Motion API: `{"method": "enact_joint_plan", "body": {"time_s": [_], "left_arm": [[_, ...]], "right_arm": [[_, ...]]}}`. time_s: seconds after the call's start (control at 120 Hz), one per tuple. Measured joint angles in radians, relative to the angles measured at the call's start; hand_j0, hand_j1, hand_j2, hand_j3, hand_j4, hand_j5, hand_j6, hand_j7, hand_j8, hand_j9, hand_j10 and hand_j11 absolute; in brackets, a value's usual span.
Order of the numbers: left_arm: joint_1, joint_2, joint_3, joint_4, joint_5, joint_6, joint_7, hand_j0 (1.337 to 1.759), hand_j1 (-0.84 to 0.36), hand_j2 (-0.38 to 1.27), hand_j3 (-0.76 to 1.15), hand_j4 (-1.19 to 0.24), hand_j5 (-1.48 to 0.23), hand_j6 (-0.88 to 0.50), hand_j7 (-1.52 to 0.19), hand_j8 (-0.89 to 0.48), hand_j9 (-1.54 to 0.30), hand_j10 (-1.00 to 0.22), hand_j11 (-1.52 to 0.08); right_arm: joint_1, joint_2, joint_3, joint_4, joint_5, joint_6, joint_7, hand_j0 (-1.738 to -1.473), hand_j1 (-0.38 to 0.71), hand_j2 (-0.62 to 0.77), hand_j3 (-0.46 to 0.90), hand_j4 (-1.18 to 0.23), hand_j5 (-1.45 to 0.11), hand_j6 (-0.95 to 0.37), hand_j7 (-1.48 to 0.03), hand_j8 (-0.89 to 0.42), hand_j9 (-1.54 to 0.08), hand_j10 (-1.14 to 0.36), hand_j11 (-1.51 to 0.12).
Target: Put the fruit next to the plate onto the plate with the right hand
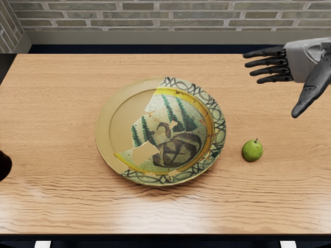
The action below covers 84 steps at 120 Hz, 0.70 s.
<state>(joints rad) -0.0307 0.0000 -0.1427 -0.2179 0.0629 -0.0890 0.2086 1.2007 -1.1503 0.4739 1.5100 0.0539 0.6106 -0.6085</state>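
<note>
Dark bit of left hand [3,165] at left edge, fingers can't tell. Patterned ceramic plate [103,129] mid wooden table [51,93]. Green pear [252,150] upright on the table just right of the plate, not touching. Right hand [297,59] top right, fingers spread, released, well apart from the pear.

A light wooden table [57,93] stands before a grey-brown brick wall [155,13], a dark gap between them

On my feed the right hand [292,62] has a light-grey, boxy palm housing w/ faceted edges. Four fingers [264,63]: matte black, slim, segmented, rounded tips. Thumb [310,88]: dark grey, thicker. Left arm [2,165]: only a black rounded part shows.
</note>
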Motion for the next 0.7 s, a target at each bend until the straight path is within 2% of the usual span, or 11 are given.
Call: {"method": "enact_joint_plan", "body": {"time_s": [0.117,0.225,0.275,0.333,0.4,0.458,0.525,0.583,0.7], "left_arm": [[0.000,0.000,0.000,0.000,0.000,0.000,0.000,1.658,0.35,0.00,0.00,0.00,0.00,0.00,0.00,0.00,0.00,0.00,0.00],[0.000,0.000,0.000,0.000,0.000,0.000,0.000,1.658,0.35,0.00,0.00,0.00,0.00,0.00,0.00,0.00,0.00,0.00,0.00],[0.000,0.000,0.000,0.000,0.000,0.000,0.000,1.658,0.35,0.00,0.00,0.00,0.00,0.00,0.00,0.00,0.00,0.00,0.00],[0.000,0.000,0.000,0.000,0.000,0.000,0.000,1.658,0.35,0.00,0.00,0.00,0.00,0.00,0.00,0.00,0.00,0.00,0.00],[0.000,0.000,0.000,0.000,0.000,0.000,0.000,1.658,0.35,0.00,0.00,0.00,0.00,0.00,0.00,0.00,0.00,0.00,0.00],[0.000,0.000,0.000,0.000,0.000,0.000,0.000,1.658,0.35,0.00,0.00,0.00,0.00,0.00,0.00,0.00,0.00,0.00,0.00],[0.000,0.000,0.000,0.000,0.000,0.000,0.000,1.658,0.35,0.00,0.00,0.00,0.00,0.00,0.00,0.00,0.00,0.00,0.00],[0.000,0.000,0.000,0.000,0.000,0.000,0.000,1.658,0.35,0.00,0.00,0.00,0.00,0.00,0.00,0.00,0.00,0.00,0.00],[0.000,0.000,0.000,0.000,0.000,0.000,0.000,1.658,0.35,0.00,0.00,0.00,0.00,0.00,0.00,0.00,0.00,0.00,0.00]], "right_arm": [[0.007,-0.005,-0.012,0.029,-0.008,0.001,-0.002,-1.658,-0.33,0.00,0.00,-0.02,-0.02,-0.02,-0.02,-0.02,-0.02,-0.02,-0.02],[0.049,0.062,-0.031,-0.012,-0.040,0.001,-0.002,-1.658,-0.33,0.00,0.00,-0.02,-0.03,-0.02,-0.03,-0.02,-0.03,-0.02,-0.03],[0.145,0.109,-0.122,-0.040,-0.086,-0.013,-0.002,-1.658,-0.33,0.00,0.00,-0.02,-0.03,-0.02,-0.03,-0.02,-0.03,-0.02,-0.03],[0.321,0.172,-0.326,-0.052,-0.122,-0.098,-0.002,-1.658,-0.32,0.00,0.00,-0.02,-0.03,-0.02,-0.03,-0.02,-0.03,-0.02,-0.03],[0.506,0.199,-0.516,0.009,-0.145,-0.225,-0.002,-1.658,-0.32,-0.01,0.00,-0.02,-0.03,-0.02,-0.03,-0.02,-0.03,-0.02,-0.03],[0.583,0.209,-0.628,0.065,-0.169,-0.351,-0.002,-1.658,-0.32,-0.01,0.00,-0.02,-0.03,-0.03,-0.03,-0.02,-0.03,-0.02,-0.03],[0.584,0.239,-0.705,0.117,-0.270,-0.515,-0.002,-1.658,-0.32,-0.01,0.00,-0.02,-0.03,-0.03,-0.03,-0.03,-0.03,-0.02,-0.03],[0.544,0.289,-0.744,0.144,-0.357,-0.632,-0.002,-1.658,-0.32,0.00,0.00,-0.02,-0.03,-0.03,-0.03,-0.03,-0.03,-0.02,-0.03],[0.475,0.361,-0.799,0.179,-0.452,-0.742,-0.002,-1.658,-0.32,0.00,0.00,-0.03,-0.03,-0.03,-0.03,-0.03,-0.03,-0.03,-0.03]]}}
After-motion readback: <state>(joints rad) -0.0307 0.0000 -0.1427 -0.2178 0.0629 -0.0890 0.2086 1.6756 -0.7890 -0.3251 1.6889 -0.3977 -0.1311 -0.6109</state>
